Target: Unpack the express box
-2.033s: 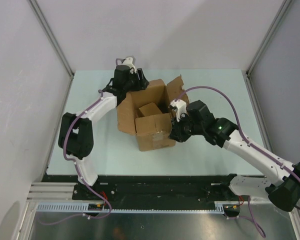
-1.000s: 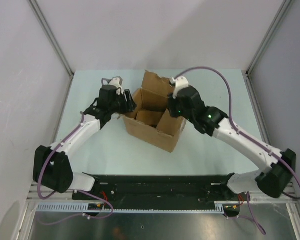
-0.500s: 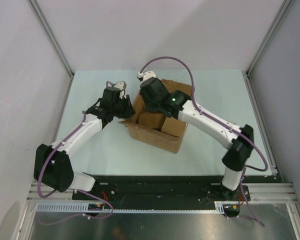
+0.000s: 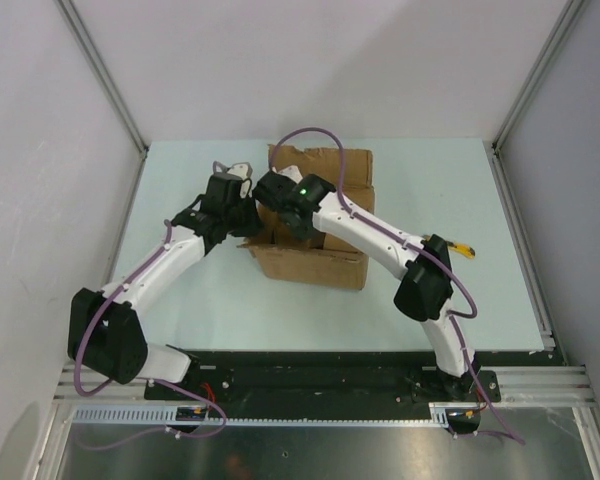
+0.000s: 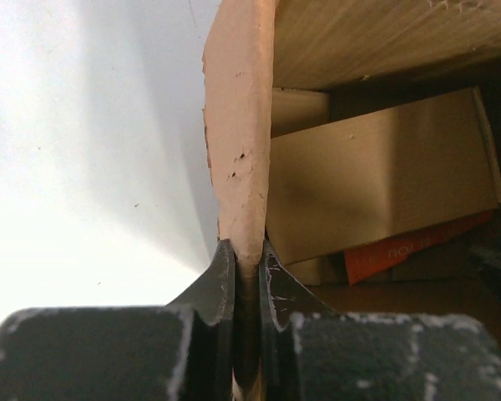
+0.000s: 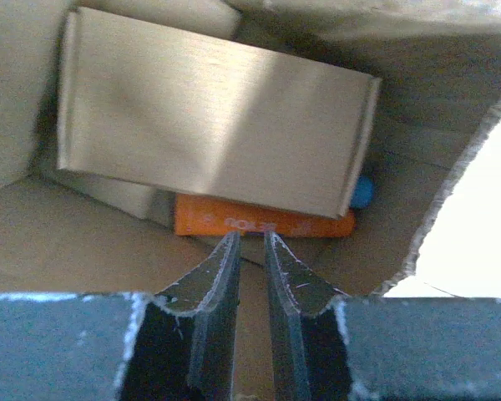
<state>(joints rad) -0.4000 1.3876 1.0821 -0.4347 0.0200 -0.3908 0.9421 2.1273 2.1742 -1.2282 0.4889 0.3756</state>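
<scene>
The express box (image 4: 315, 268), a brown cardboard carton, stands open in the middle of the table. My left gripper (image 5: 249, 251) is shut on the edge of its left flap (image 5: 238, 125), at the box's left side (image 4: 248, 218) in the top view. My right arm (image 4: 360, 225) reaches over the box from the right, with the wrist down inside. Inside, my right gripper (image 6: 250, 238) has its jaws a narrow gap apart, empty, tips just short of an orange packet (image 6: 263, 224). A smaller cardboard box (image 6: 209, 125) lies over the packet. A blue item (image 6: 363, 190) peeks out beside them.
A yellow utility knife (image 4: 463, 250) lies on the table to the right of the box, behind the right arm's elbow. The far flap (image 4: 325, 165) stands up behind the box. Grey walls enclose the pale green table (image 4: 180, 290) on three sides.
The right arm swung left over the box and dipped its wrist inside. The left jaws closed on the left flap. The box turned to sit squarer to the table.
</scene>
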